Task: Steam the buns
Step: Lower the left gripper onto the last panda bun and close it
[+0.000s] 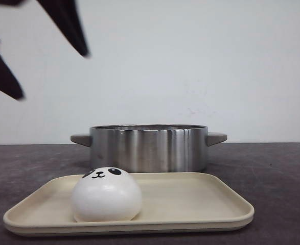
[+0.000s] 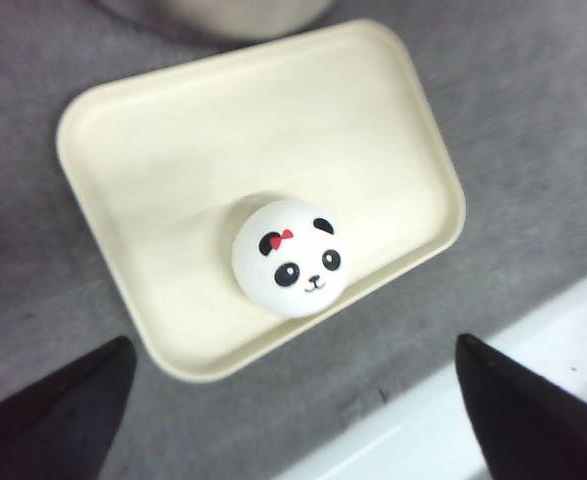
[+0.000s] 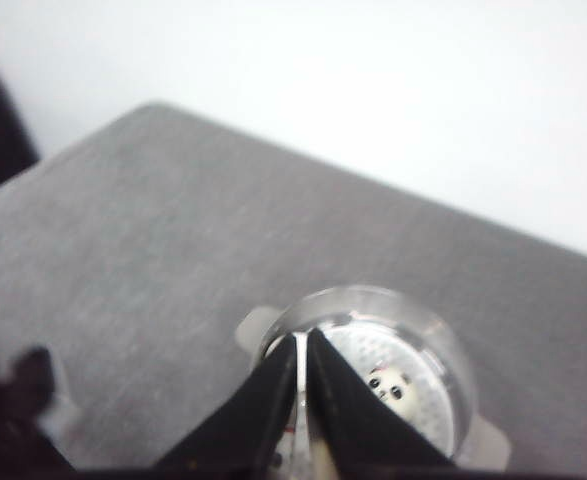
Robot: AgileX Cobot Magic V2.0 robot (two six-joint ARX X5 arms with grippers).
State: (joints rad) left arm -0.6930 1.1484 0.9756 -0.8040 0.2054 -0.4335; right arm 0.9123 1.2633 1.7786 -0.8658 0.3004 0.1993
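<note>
One panda bun (image 1: 106, 195) sat on the cream tray (image 1: 201, 204), in front of the steel pot (image 1: 148, 148); another bun (image 3: 388, 385) lay inside the pot. The left gripper (image 2: 293, 400) hung above the tray, fingers wide apart. The right gripper (image 3: 303, 390), over the pot, had its fingers pressed together, empty

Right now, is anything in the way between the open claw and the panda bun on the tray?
No, nothing visible. The left gripper hangs open above the bun, which sits alone on the cream tray. Only air shows between them. The steel pot stands behind the tray, lid off.
</note>
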